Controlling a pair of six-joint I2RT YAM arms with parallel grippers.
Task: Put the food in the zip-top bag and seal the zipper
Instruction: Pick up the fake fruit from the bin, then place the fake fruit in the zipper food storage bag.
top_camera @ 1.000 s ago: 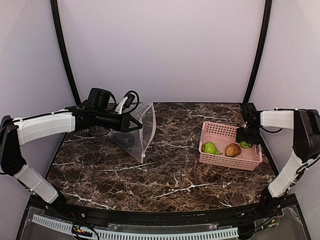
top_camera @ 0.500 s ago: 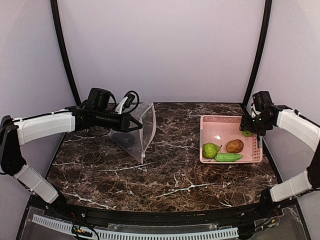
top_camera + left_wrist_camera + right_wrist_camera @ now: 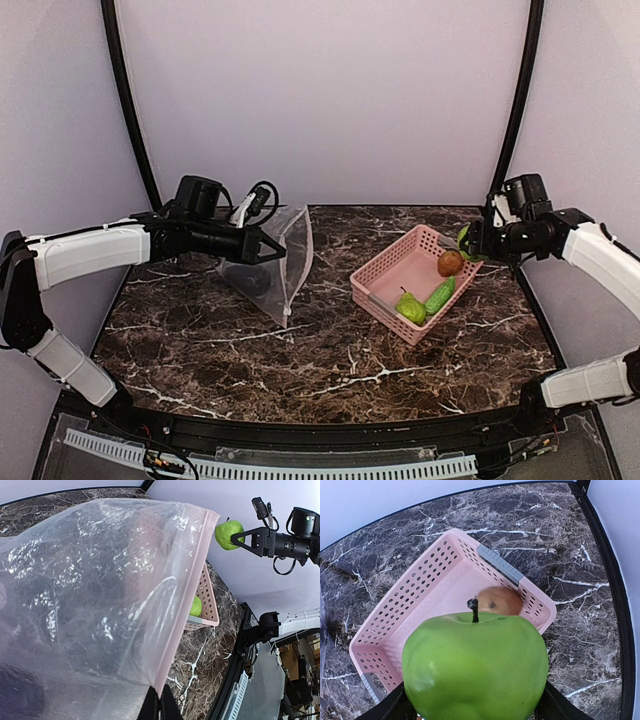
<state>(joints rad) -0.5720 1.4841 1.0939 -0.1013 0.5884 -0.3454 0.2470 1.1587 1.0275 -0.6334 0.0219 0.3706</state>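
Observation:
My left gripper is shut on the middle of the pink zipper of the clear zip-top bag and holds the bag upright at the back left. The bag fills the left wrist view, and the fingertips pinch its edge. A dark shape low in the bag is too blurred to name. My right gripper is shut on the round green fruit above the right end of the pink basket. The green pear, cucumber piece and brown lump lie in the basket.
The basket stands turned diagonally at centre right on the dark marble table. Black frame posts rise at the back corners. The table's right edge runs close beside the basket.
My right gripper has lifted the round green fruit out of the basket and moved left. The basket has slid left and turned diagonal, and the food in it shifted. The left arm has not moved.

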